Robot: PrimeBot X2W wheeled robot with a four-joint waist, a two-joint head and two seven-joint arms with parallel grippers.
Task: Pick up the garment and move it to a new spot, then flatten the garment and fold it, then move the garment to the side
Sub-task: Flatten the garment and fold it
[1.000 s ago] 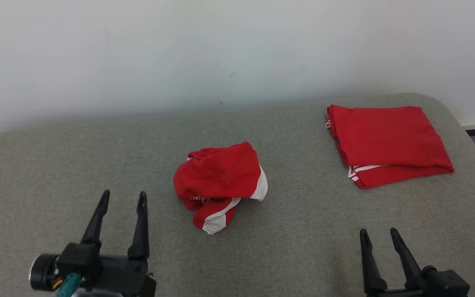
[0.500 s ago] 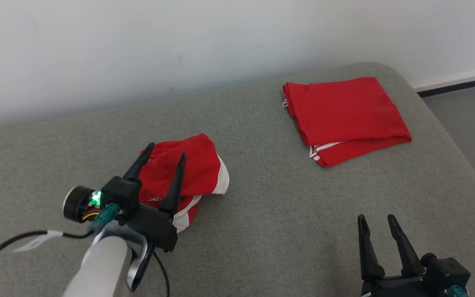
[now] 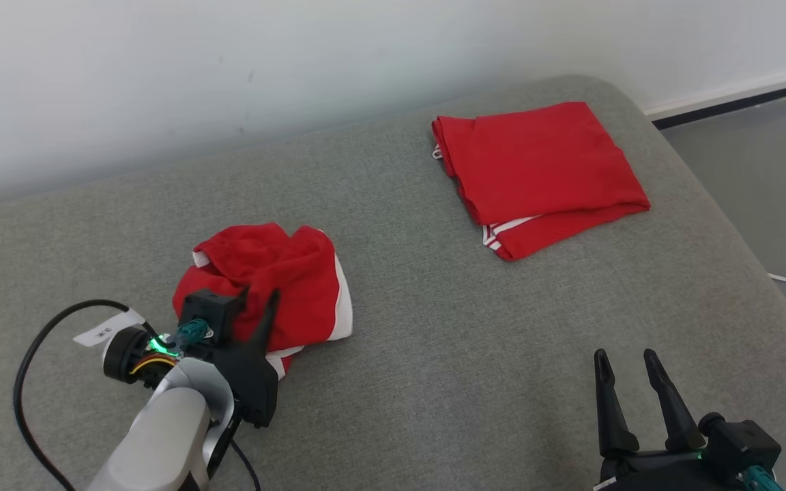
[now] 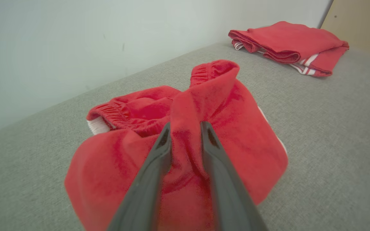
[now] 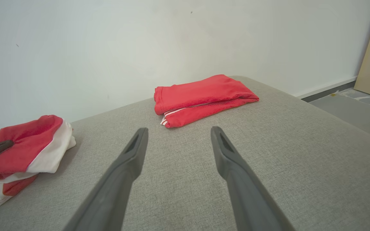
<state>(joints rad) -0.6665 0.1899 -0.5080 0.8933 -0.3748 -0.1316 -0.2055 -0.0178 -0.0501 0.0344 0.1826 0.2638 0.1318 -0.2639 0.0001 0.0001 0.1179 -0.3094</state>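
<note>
While the right gripper [image 3: 625, 354] is held spread, the limp red shorts [image 3: 290, 266] are pinched mid-fold by the left gripper [image 4: 185, 125].

- garment [image 3: 277, 273]: near-left part hidden under left gripper [image 3: 260, 294]; btm cut off in left wrist view.
- left gripper: one finger mostly hidden, head view.
- right gripper [image 3: 624, 356]: body cut by btm edge.
- cable tag [image 3: 103, 332]: text too small to read.

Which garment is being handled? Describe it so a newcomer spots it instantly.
On the grey cushion by the white wall lie two red garments. The crumpled garment at the left, with white panels, is pinched by the left gripper; the folded garment at the far right lies flat.
</note>
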